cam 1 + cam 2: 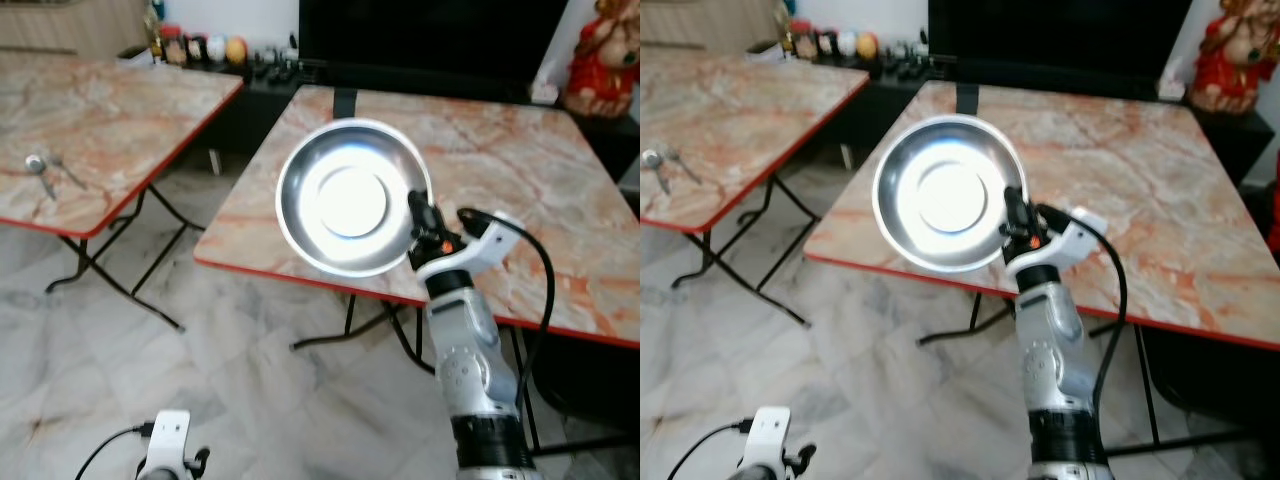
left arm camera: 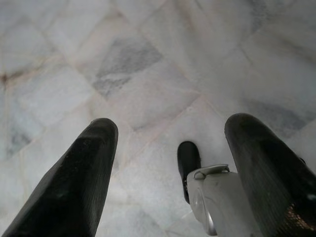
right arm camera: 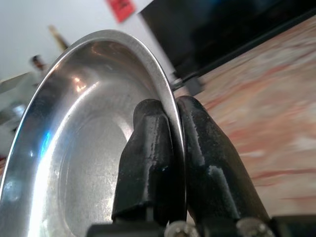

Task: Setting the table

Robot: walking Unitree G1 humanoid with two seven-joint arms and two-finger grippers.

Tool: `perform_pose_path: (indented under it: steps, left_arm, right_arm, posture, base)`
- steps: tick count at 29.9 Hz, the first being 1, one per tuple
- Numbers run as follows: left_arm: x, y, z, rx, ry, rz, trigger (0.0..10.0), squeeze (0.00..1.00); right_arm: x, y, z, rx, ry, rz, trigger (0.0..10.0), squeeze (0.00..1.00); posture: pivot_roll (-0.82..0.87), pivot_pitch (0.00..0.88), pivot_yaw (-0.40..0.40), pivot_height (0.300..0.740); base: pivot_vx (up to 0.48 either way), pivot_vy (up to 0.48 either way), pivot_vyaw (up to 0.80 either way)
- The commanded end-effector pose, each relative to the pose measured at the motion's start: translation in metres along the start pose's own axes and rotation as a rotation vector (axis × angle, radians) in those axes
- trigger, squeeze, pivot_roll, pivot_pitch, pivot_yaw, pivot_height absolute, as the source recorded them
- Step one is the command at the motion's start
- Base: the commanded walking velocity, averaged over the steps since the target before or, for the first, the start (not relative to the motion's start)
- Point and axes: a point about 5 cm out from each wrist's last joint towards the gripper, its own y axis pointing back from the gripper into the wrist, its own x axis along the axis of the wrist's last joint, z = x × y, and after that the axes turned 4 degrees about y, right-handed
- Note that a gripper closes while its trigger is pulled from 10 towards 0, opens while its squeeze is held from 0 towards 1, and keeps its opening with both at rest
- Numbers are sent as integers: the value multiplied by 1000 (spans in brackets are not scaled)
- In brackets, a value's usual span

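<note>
A shiny steel plate [image 1: 348,197] is held up in the air, tilted with its hollow facing me, over the near edge of the marble-topped table [image 1: 520,170]. My right gripper [image 1: 417,212] is shut on the plate's right rim, one finger [image 3: 148,163] inside the rim and the other behind it. The left gripper [image 2: 168,163] hangs low over the marble floor, open, with nothing between its fingers. A spoon and a fork [image 1: 48,172] lie on the second table [image 1: 110,110] at the left.
Folding black legs stand under both tables, with a gap of floor between them. A dark cabinet with jars and small objects [image 1: 205,48] runs along the back wall. A red figurine [image 1: 603,55] stands at the back right.
</note>
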Motion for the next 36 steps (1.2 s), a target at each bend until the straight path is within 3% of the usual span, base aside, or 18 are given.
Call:
perform_pose_path:
  steps: [1, 5, 9, 15, 36]
  left_arm:
    - [-4, 1, 0, -6, 2, -22, 10000, 0]
    - [-5, 1, 0, -8, 4, -23, 10000, 0]
    - [-5, 1, 1, -12, 2, -23, 10000, 0]
    - [-4, 1, 1, -16, -7, -19, 10000, 0]
    - [-4, 1, 0, -20, -17, -22, 10000, 0]
  right_arm:
    - [7, 3, 9, -28, 33, 25, 10000, 0]
    - [18, 6, 29, -118, 61, 71, 10000, 0]
    - [25, 6, 38, -161, 74, 94, 10000, 0]
    - [26, 4, 39, -164, 79, 99, 10000, 0]
    - [22, -1, 36, -158, 92, 93, 10000, 0]
  posture:
    - [9, 0, -34, 731]
    - [9, 0, -34, 731]
    - [9, 0, -32, 731]
    - [13, 0, -31, 731]
    - [17, 0, -28, 731]
  base:
    - [0, 0, -675]
    - [0, 0, -155]
    - [0, 0, 0]
    - [0, 0, 0]
    - [280, 0, 0]
